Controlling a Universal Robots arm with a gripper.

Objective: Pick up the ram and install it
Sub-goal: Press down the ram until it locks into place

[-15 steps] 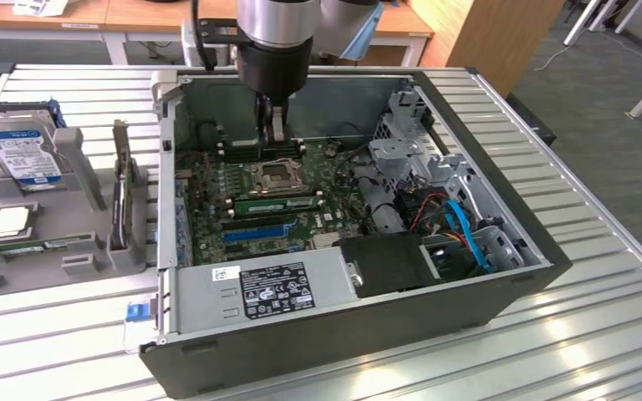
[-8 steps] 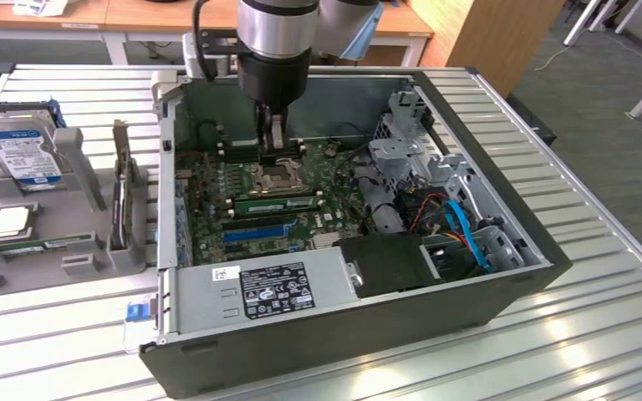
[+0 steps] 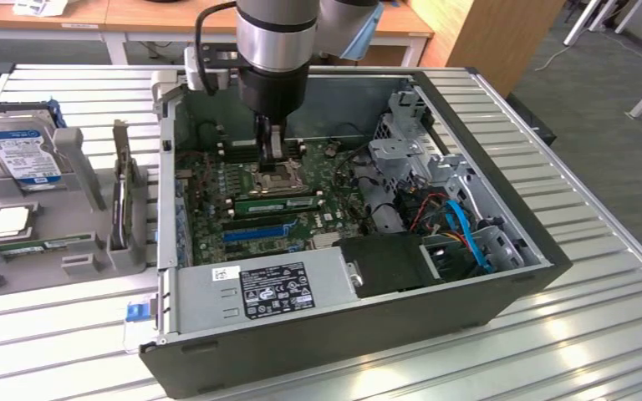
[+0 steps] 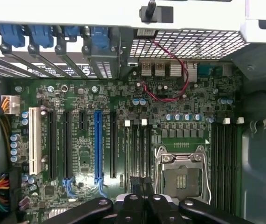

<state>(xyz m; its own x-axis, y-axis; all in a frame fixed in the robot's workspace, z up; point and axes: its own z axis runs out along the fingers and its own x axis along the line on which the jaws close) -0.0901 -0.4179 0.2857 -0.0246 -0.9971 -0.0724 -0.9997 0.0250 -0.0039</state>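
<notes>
Ribbed, glossy metal table [image 3: 588,334]; matt dark metal computer case [image 3: 410,322]; green, lacquered motherboard [image 4: 123,93]; shiny steel processor socket [image 4: 183,170]; smooth brushed-metal arm [image 3: 278,33].

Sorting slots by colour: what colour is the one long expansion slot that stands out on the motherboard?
Blue slot, clearest in the wrist view.

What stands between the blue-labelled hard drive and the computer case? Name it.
An upright dark card in a grey holder stands between hard drive and case, in the exterior view.
</notes>
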